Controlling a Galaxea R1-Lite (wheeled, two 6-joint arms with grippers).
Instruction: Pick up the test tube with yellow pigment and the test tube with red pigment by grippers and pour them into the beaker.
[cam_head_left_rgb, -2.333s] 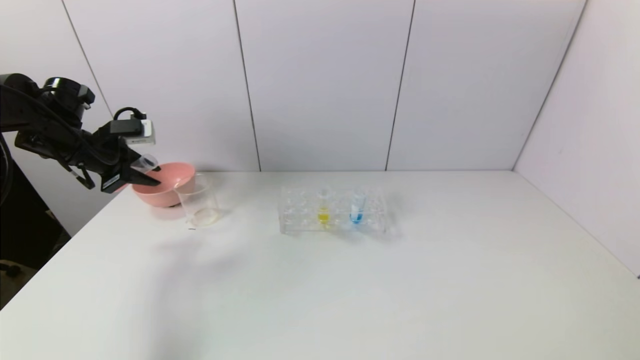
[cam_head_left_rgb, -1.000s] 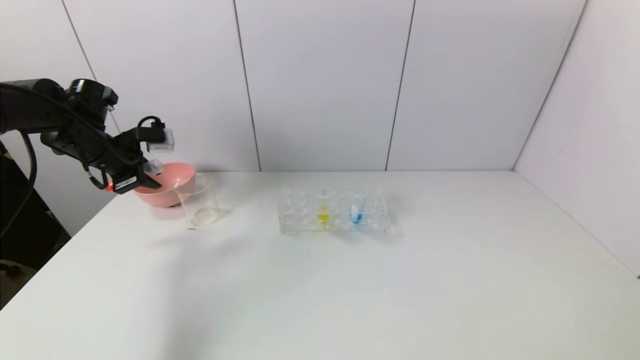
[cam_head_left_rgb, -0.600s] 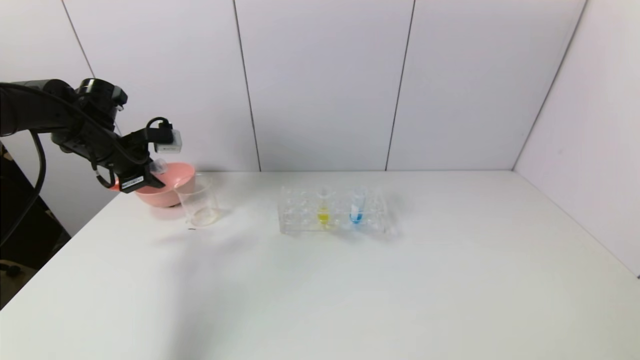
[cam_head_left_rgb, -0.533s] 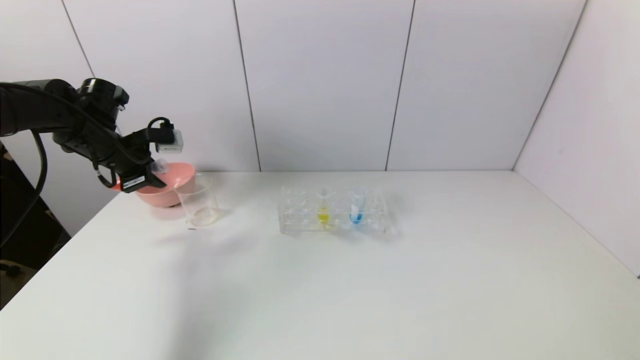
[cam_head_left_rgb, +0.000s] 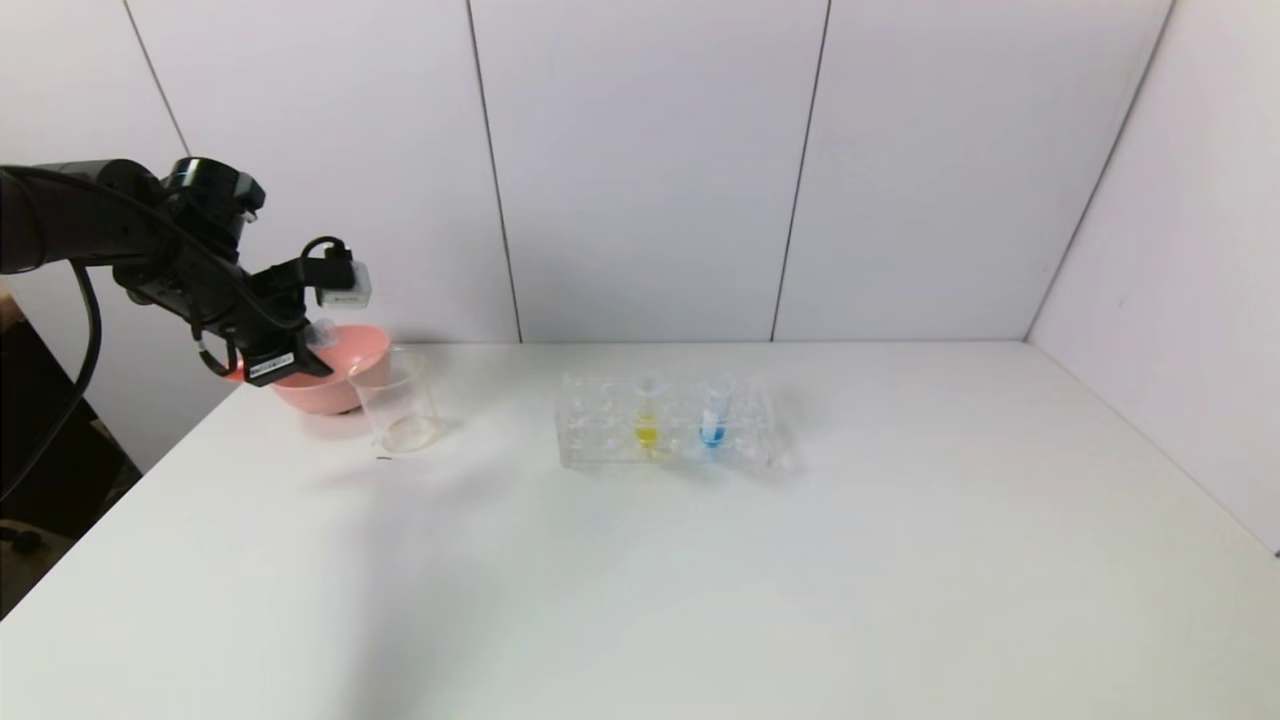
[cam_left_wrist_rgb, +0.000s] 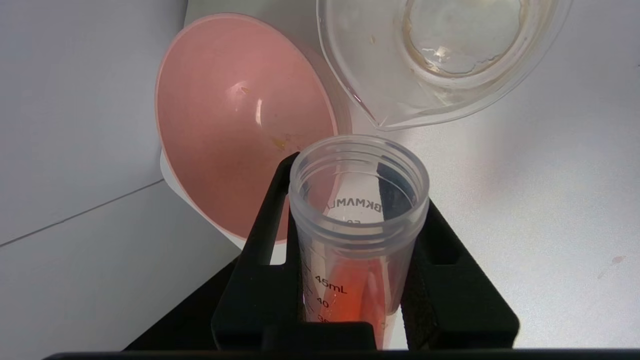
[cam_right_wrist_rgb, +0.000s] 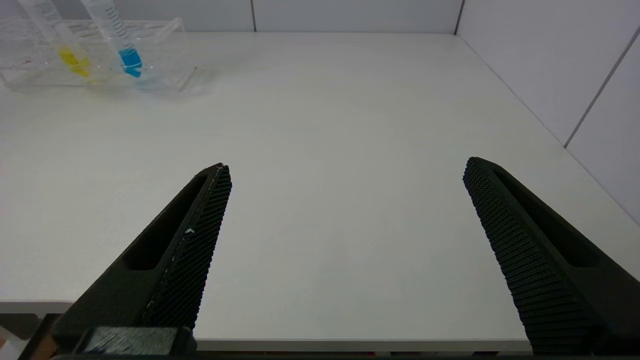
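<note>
My left gripper (cam_head_left_rgb: 300, 350) (cam_left_wrist_rgb: 357, 200) is shut on the test tube with red pigment (cam_left_wrist_rgb: 357, 240) and holds it tilted in the air over the near-left rim of the pink bowl. The tube's open mouth (cam_head_left_rgb: 321, 332) points toward the beaker. Red-orange liquid lies low in the tube. The clear beaker (cam_head_left_rgb: 397, 403) (cam_left_wrist_rgb: 440, 55) stands on the table just right of the gripper. The test tube with yellow pigment (cam_head_left_rgb: 647, 415) (cam_right_wrist_rgb: 62, 45) stands upright in the clear rack. My right gripper (cam_right_wrist_rgb: 345, 175) is open and empty at the table's front edge, outside the head view.
The pink bowl (cam_head_left_rgb: 360, 375) (cam_left_wrist_rgb: 235, 130) touches the beaker's far-left side. The clear rack (cam_head_left_rgb: 668, 420) at table centre also holds a blue-bottomed tube (cam_head_left_rgb: 713, 413) (cam_right_wrist_rgb: 120, 42). White walls stand close behind and on the right.
My left arm has moved right and slightly down with the red tube, carrying its mouth closer to the beaker. The rack, beaker and bowl have not moved.
</note>
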